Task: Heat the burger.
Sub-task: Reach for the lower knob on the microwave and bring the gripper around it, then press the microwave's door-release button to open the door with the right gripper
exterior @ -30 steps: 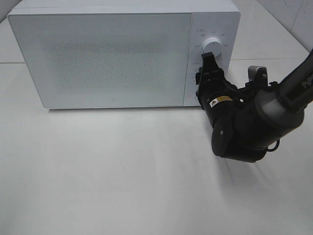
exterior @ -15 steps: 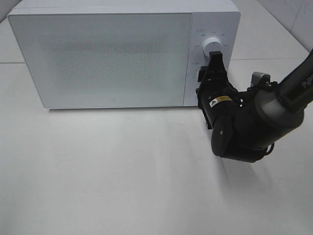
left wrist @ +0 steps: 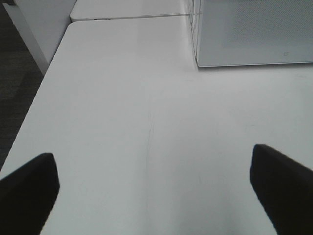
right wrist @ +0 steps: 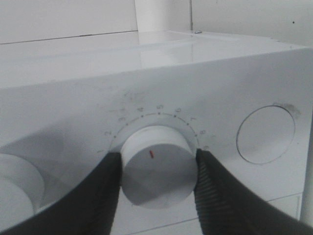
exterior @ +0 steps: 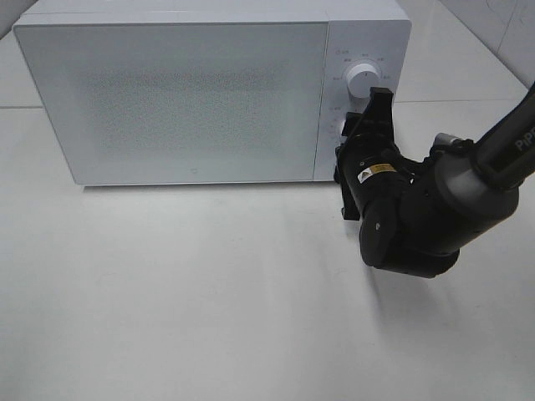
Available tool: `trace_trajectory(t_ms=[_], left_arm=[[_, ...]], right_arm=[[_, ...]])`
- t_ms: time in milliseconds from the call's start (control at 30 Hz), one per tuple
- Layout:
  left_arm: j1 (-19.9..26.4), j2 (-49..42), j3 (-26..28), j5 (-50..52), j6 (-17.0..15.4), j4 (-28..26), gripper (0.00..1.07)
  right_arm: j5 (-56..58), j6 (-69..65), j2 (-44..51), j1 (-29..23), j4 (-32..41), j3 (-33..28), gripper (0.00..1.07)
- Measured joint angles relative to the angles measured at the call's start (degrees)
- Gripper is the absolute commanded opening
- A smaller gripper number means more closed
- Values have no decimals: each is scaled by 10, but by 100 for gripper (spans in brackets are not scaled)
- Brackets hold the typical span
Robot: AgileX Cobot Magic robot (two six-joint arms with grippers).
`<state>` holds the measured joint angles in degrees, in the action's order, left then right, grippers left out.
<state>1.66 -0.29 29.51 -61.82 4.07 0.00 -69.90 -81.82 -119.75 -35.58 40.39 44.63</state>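
Since a second ago my right hand (exterior: pixel 378 100) has swung rightward and tilted over against the control panel of the microwave (exterior: pixel 209 12), a turn of the wrist about the lower knob (right wrist: pixel 157 171) it is clamped on. Both fingers (right wrist: pixel 100 191) press that knob's sides, and its red mark points toward the ring of numbers. The upper knob (exterior: pixel 364 79), just beyond, stands clear of my grip. The door (exterior: pixel 167 92) is closed and its frosted front hides whatever is within, so I cannot see the burger anywhere. I judge it is already inside, behind that door and left of my right hand. If so, loading is done, setting the time is under way, and the heating itself remains. My left hand (left wrist: pixel 152 161) hangs wide open and empty over bare surface (left wrist: pixel 146 98), near the microwave's left corner.
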Motion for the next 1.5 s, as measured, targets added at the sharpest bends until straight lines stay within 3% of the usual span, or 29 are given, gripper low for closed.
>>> trace_trajectory(t_ms=[267, 433, 667, 800, 833, 867, 967, 1167, 1367, 1500], left_arm=[[0, 0, 0, 0, 0, 0, 100], [0, 0, 0, 0, 0, 0, 100], [0, 0, 0, 0, 0, 0, 100], [0, 0, 0, 0, 0, 0, 100], [0, 0, 0, 0, 0, 0, 100], [0, 0, 0, 0, 0, 0, 100], [0, 0, 0, 0, 0, 0, 100], [0, 0, 0, 0, 0, 0, 100], [0, 0, 0, 0, 0, 0, 100], [0, 0, 0, 0, 0, 0, 100]], right_arm=[[0, -21, 0, 0, 1, 0, 16], [0, -22, 0, -1, 1, 0, 24], [-1, -11, 0, -2, 9, 0, 46], [1, 10, 5, -4, -14, -14, 67], [1, 10, 5, -4, -14, -14, 67], [3, 25, 16, -5, -22, -37, 74], [4, 41, 40, -9, -32, -74, 80], [4, 74, 109, -18, -81, -156, 75], [11, 108, 161, -18, -117, -197, 75], [84, 180, 227, -18, -132, -232, 75]])
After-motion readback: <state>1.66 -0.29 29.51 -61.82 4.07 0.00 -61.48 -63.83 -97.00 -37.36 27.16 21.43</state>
